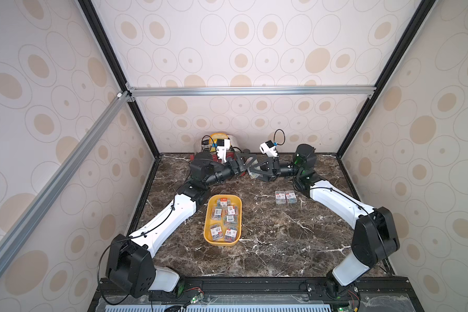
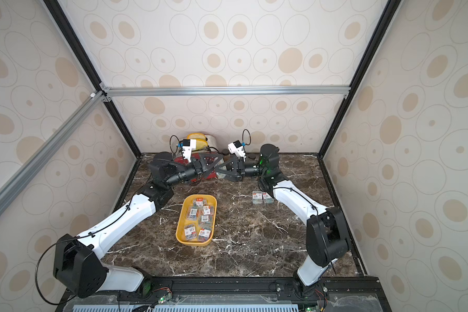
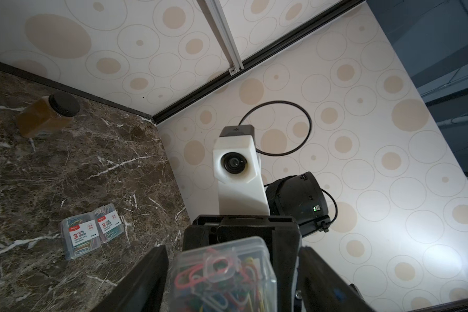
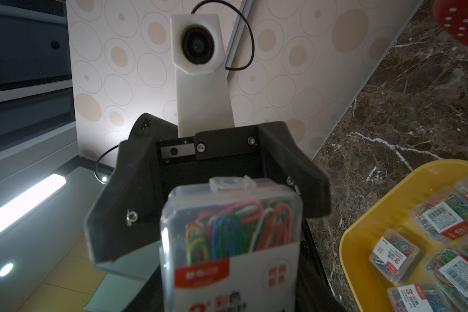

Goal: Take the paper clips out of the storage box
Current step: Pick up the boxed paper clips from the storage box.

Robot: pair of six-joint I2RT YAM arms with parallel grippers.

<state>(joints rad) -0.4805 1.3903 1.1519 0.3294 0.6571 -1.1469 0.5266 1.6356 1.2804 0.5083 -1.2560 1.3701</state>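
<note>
Both grippers meet above the back middle of the table around one clear case of paper clips (image 3: 222, 278). My right gripper (image 1: 254, 173) is shut on the case (image 4: 230, 243). My left gripper (image 1: 250, 164) is open, and its fingers (image 3: 146, 281) stand apart from the case's sides. The mustard-yellow storage box (image 1: 207, 221) lies in the middle of the table in both top views, its rim (image 2: 179, 224) bare, with several cases (image 1: 229, 216) inside. Two more cases (image 1: 285, 196) lie side by side on the marble right of the box.
A red white-dotted bag (image 4: 462, 24) stands at the back wall behind my left gripper. An amber jar with a black lid (image 3: 46, 116) lies near the back edge. Both arms reach in from the front corners along the table's sides.
</note>
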